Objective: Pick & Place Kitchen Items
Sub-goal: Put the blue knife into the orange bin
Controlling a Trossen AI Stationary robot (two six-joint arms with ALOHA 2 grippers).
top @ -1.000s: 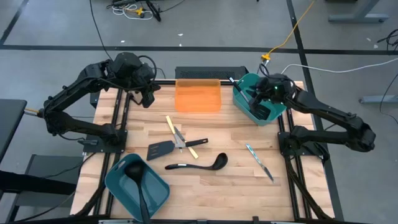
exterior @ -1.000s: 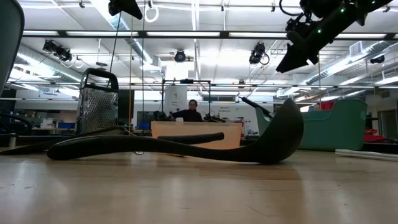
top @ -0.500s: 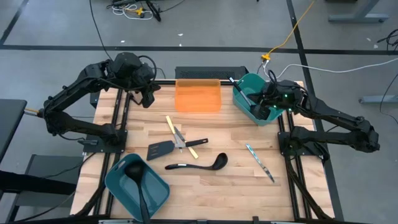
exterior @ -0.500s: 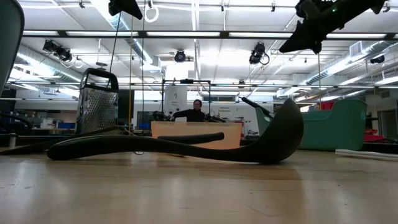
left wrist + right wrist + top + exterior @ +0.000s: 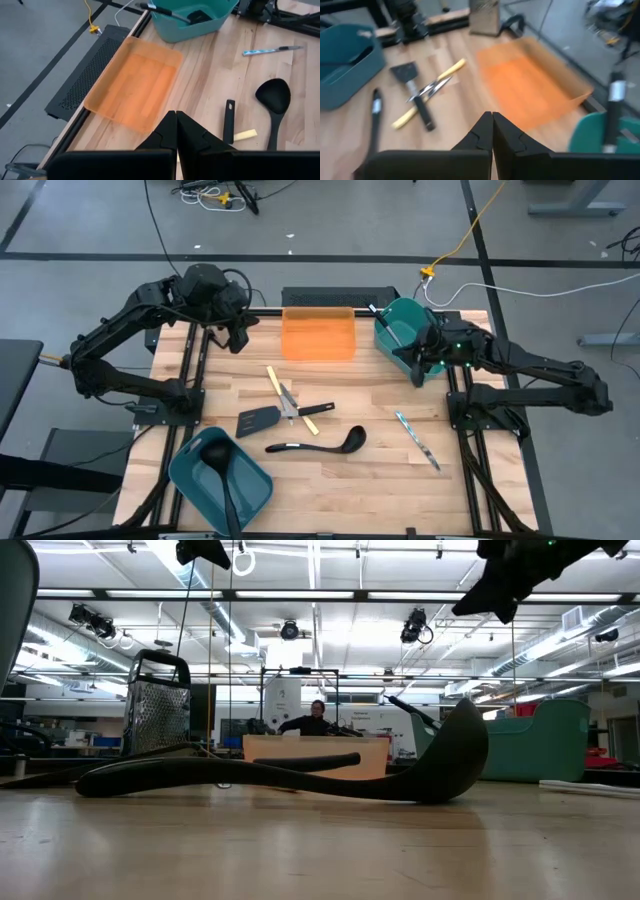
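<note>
Since a second ago the right end effector (image 5: pixel 416 368) has drawn back out of the teal bin at the table's far right corner (image 5: pixel 405 332) toward that bin's near wall, and its fingers have come together, pressed tip to tip with nothing between them; the left end effector (image 5: pixel 238 340) has not shifted, hanging above the far left part of the table (image 5: pixel 380 480) with its fingers likewise pinched together and empty. Between the two arms lies the flat orange tray (image 5: pixel 319 336), bare, its far edge at the table's back rim. A black-handled utensil (image 5: pixel 388 326) leans inside the far bin, its handle poking over the rim. In the middle of the table one black ladle (image 5: pixel 320 445) lies on its side, bowl toward the right; just behind it one black slotted spatula (image 5: pixel 283 417) crosses a pale yellow-handled piece (image 5: pixel 291 400) and a slim silver piece of cutlery, all three touching in a small cluster. One silver knife (image 5: pixel 417 440) lies alone, well apart, toward the right near side. A second teal bin (image 5: pixel 221 475) sits at the near left corner holding a second black ladle (image 5: pixel 225 480). That gives two bins, two ladles, one tray. A metal box grater (image 5: pixel 156 703) stands upright at the far left. Open wood lies between the cluster and the knife, and along the near edge. A person (image 5: pixel 316 719) sits in the room beyond.
</note>
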